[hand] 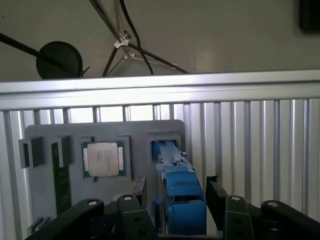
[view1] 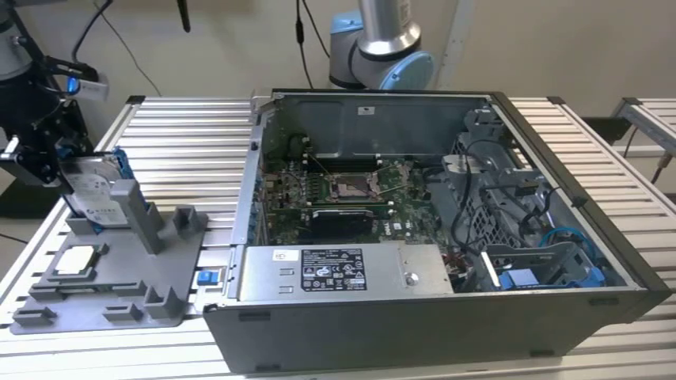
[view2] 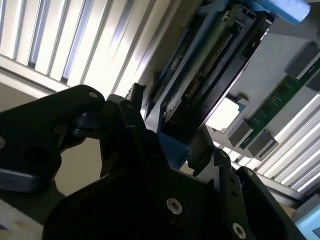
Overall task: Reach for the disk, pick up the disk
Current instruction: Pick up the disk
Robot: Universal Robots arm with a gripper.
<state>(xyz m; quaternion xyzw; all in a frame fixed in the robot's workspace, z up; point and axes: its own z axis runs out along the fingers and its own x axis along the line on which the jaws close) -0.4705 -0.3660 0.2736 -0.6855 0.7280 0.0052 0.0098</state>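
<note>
Three views, one claw.

Exterior view: the disk stands on edge in a slot of the grey fixture plate, at the exterior view's left end of the slatted bench. The claw is right at the disk's upper part, on the side away from the open PC case. A square CPU chip lies flat on the same plate, nearer the camera than the disk. The case sits mid-bench, with the motherboard exposed and the power supply along the near wall.

First wrist view: the claw straddles the disk's blue bracket, one finger on each side. There's a visible gap on at least one side, so the jaws are wide, not clamped. The CPU chip sits beside the disk's slot, with a green memory stick past it.

Second wrist view: the disk is edge-on, connector side showing, running out from between the black fingers. The claw is around it, not gripping.
</note>
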